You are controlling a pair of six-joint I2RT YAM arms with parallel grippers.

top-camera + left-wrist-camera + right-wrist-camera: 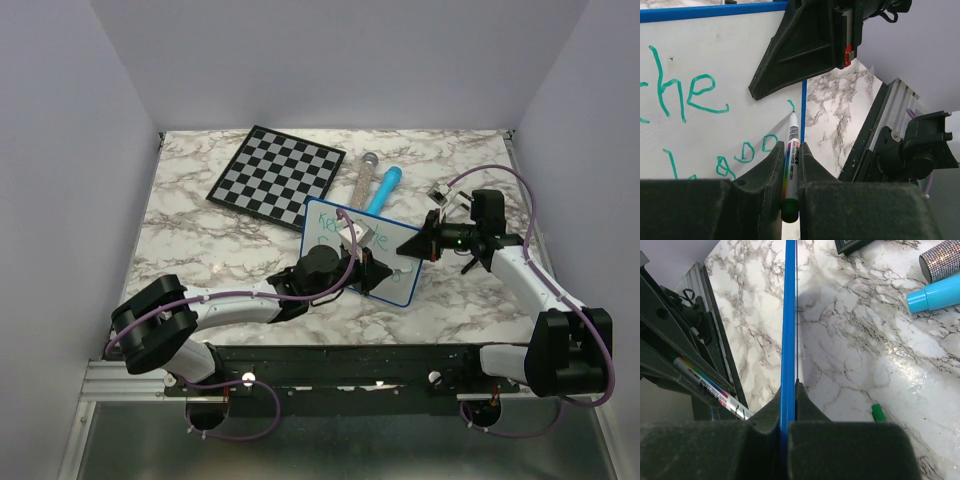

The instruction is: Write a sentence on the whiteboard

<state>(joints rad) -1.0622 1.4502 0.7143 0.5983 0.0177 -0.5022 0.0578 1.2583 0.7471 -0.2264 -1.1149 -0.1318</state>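
Note:
The whiteboard [328, 222] lies tilted, with a blue rim, at the table's middle. My right gripper [416, 245] is shut on its right edge; the rim [789, 315] runs edge-on between the jaws [789, 387]. My left gripper [366, 266] is shut on a white marker with a rainbow stripe [792, 150]. The marker's tip is at the board's surface [715, 50] near its right rim, just under a short green stroke. The green sentence [695, 95] shows "he" and a second line of small letters. The marker also shows in the right wrist view [705, 385].
A black-and-white chessboard [277, 172] lies at the back left. A glitter tube [364, 175] and a light blue cylinder [382, 190] lie behind the whiteboard. A green cap [878, 412] lies on the marble table right of the board. Grey walls close three sides.

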